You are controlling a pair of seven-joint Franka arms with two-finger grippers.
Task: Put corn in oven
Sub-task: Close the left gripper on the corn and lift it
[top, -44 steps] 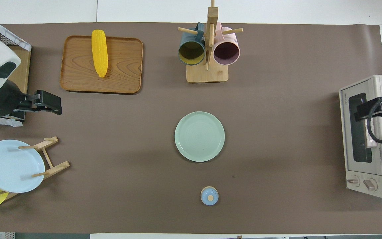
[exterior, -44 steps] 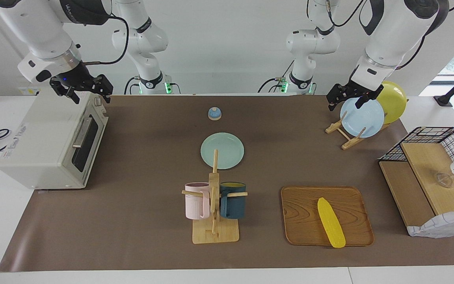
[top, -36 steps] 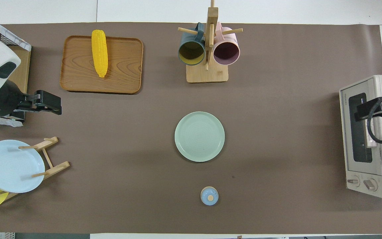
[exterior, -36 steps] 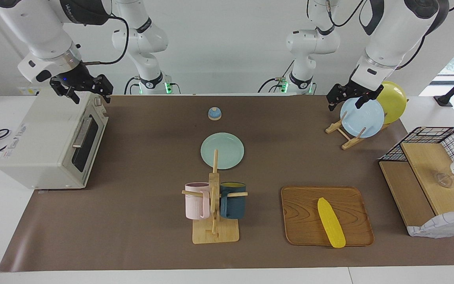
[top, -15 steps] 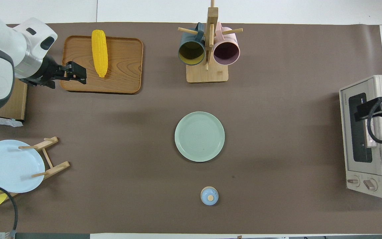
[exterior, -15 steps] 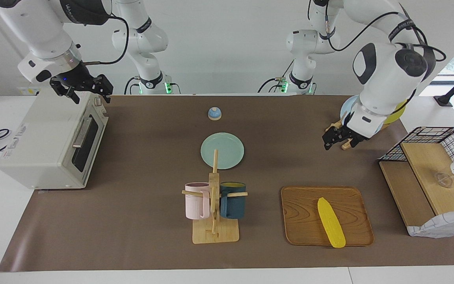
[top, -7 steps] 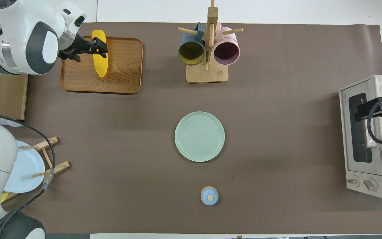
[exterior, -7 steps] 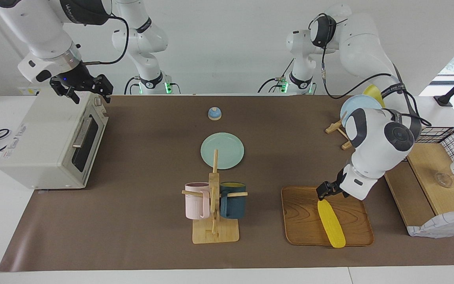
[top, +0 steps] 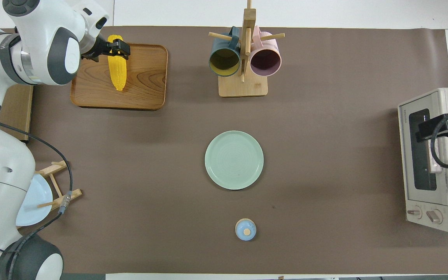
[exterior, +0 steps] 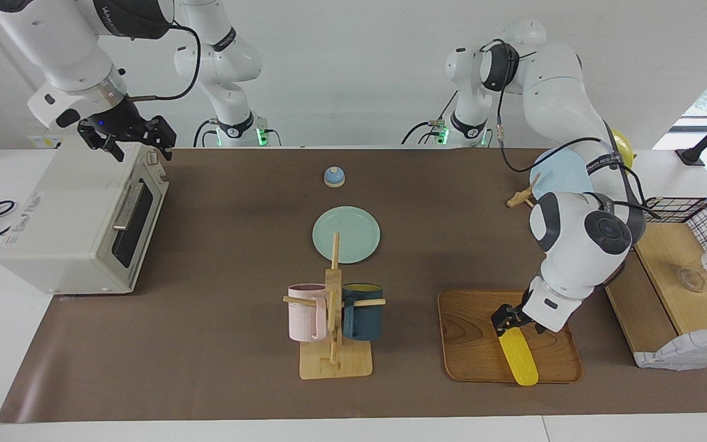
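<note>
The left gripper is lowering with open fingers, holding nothing, toward the corn on the wooden tray at the tabletop's 4 o'clock in the facing view, while the right gripper waits open over the closed oven.

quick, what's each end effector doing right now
Left end effector: open, lowering toward the corn on the tray.
Right end effector: open, empty, waiting over the oven.

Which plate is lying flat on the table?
The pale green plate, flat mid-table between the mug stand and the small blue bell. The light blue plate stands upright in its wooden rack.
</note>
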